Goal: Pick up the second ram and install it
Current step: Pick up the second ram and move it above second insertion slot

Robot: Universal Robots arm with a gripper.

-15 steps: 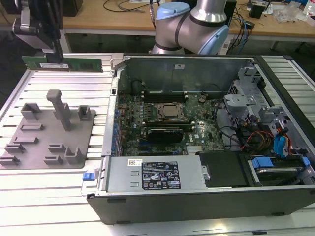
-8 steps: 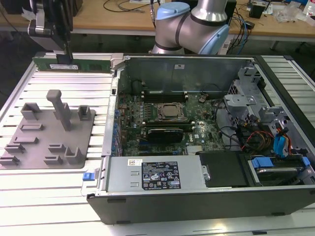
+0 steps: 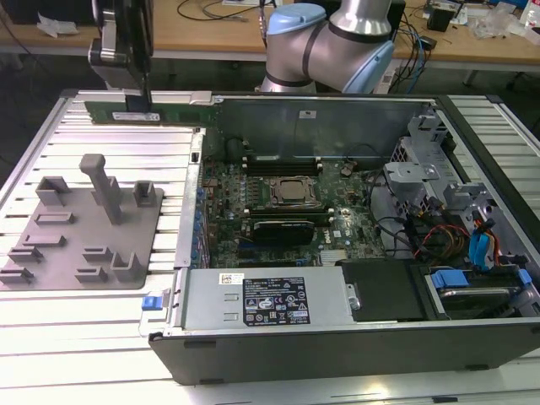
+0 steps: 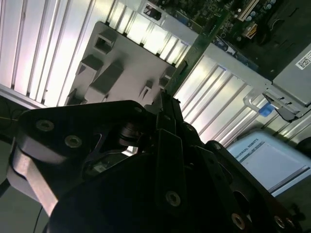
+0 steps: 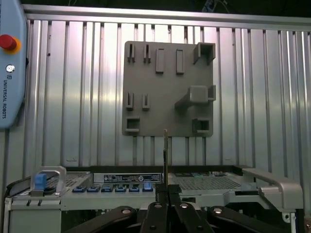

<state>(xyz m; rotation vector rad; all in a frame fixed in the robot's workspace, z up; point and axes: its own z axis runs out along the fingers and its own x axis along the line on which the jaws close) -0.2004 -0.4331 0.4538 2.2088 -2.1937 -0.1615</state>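
Clamping the green ram [image 3: 179, 110], the claw [image 3: 141, 101] shows it broadside in the exterior view, edge-on in the first wrist view

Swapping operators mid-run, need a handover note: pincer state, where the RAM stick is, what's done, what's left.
Pincer: shut on the second ram, which it holds level in the exterior view. The first wrist view shows the stick edge-on.
Position: the stick is in the air over the slatted table. It is to the exterior view's left of the open computer case and higher than the gray fixture plate.
Done: pick-up. The stick is clear of the table.
Left: install. The stick is not yet over or in the motherboard.
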